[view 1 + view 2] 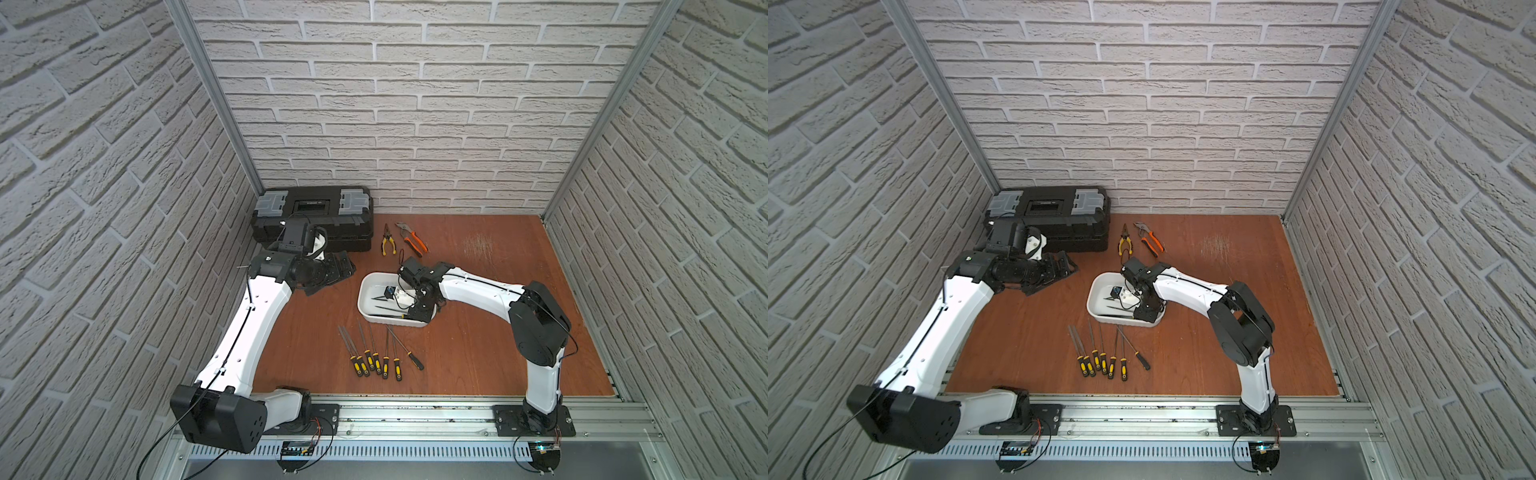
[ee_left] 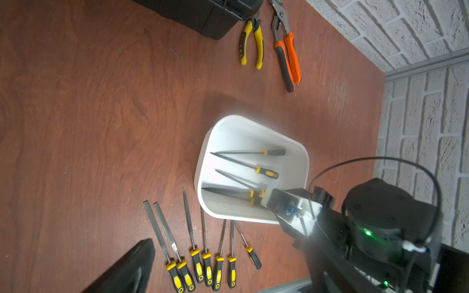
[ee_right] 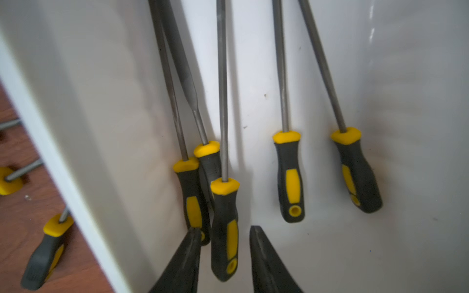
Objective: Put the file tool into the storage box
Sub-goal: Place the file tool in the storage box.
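Seven files (image 1: 374, 357) lie in a row on the worktop (image 1: 478, 332) by the rail, tips near the box (image 2: 243, 134). Inside the box the file (image 3: 222, 142) lies flat w/ four others. The right tool (image 3: 224, 228) straddles its handle, jaws parted, gripping nothing. Risk: a skewed lift probably snags that handle or shoves the light box. The left tool (image 1: 332, 274) hangs open, empty, by the toolbox (image 1: 316, 208). The worktop is reddish wood, scuffed. Pliers (image 1: 388, 241) lie further back, and brick-pattern walls (image 1: 415, 104) close three sides.

In both top views the right arm (image 1: 473, 289) is hiding one end of the storage box (image 1: 362, 293). In the right wrist view the files (image 3: 222, 101) are running off the edge. The left gripper (image 1: 332, 278) is looking too dark.
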`<state>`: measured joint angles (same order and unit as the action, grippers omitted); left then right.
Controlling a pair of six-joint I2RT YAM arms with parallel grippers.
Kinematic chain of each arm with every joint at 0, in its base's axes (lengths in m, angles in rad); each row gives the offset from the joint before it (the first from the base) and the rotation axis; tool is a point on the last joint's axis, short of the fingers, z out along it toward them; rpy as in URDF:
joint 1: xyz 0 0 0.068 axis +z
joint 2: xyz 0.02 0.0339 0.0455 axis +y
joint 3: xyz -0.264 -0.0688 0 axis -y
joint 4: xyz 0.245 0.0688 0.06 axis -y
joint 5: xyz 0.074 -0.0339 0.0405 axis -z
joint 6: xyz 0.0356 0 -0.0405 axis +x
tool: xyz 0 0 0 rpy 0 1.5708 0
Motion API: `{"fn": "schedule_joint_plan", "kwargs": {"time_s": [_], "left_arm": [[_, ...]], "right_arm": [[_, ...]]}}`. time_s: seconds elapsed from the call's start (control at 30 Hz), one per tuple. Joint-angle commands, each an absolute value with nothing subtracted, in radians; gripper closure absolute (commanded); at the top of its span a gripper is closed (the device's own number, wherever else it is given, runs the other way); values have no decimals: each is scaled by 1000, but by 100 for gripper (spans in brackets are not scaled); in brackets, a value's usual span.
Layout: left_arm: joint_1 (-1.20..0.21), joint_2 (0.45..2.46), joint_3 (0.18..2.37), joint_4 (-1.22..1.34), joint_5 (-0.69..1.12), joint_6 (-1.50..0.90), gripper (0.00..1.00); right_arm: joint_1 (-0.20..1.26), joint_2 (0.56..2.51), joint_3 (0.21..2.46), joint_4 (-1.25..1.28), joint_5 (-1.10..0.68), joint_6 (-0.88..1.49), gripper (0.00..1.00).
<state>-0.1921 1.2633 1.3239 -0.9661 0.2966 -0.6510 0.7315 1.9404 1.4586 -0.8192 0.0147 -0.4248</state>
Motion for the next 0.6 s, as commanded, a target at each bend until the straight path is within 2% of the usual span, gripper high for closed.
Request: {"fn": "schedule_joint_plan", "kwargs": {"time_s": [0.0, 0.23, 0.57], "left_arm": [[-198, 1272, 1342, -915, 287, -667, 2], [-218, 1281, 1345, -923, 274, -648, 2], [-338, 1285, 1304, -899, 261, -637, 2]], "right_arm": [[741, 1874, 1479, -802, 29, -390, 47], [736, 1815, 1517, -732, 39, -217, 35], [729, 1675, 1473, -634, 140, 143, 30]]}}
